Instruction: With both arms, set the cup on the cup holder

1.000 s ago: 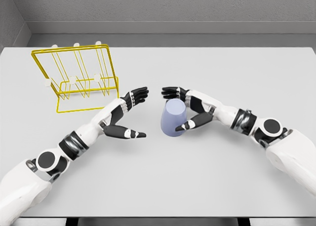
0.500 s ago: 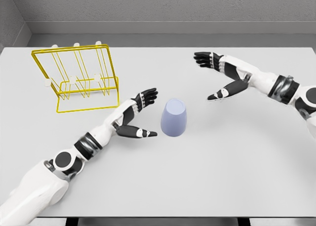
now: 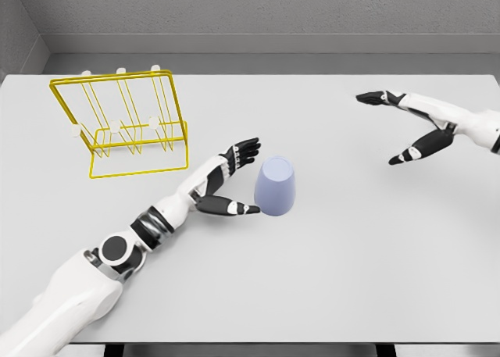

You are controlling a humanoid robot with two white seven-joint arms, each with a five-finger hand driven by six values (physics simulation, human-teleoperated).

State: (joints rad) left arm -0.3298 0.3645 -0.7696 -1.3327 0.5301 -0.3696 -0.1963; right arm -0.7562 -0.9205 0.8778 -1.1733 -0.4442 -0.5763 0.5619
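Observation:
A pale blue cup [image 3: 275,187] stands upside down near the middle of the grey table [image 3: 328,279]. My left hand [image 3: 239,179] is open just to its left, fingers spread above and thumb reaching the cup's lower edge, touching or nearly touching it. My right hand [image 3: 400,127] is open far off at the right, well away from the cup, fingers stretched toward the left. The yellow wire cup holder [image 3: 123,121] with white-tipped pegs stands at the back left.
A grey wall rises behind the table's far edge. The holder is the only other object on the tabletop.
My right hand let go of the cup and drew back to the far right. My left hand slid rightward until it reached the cup's side. The cup stayed put.

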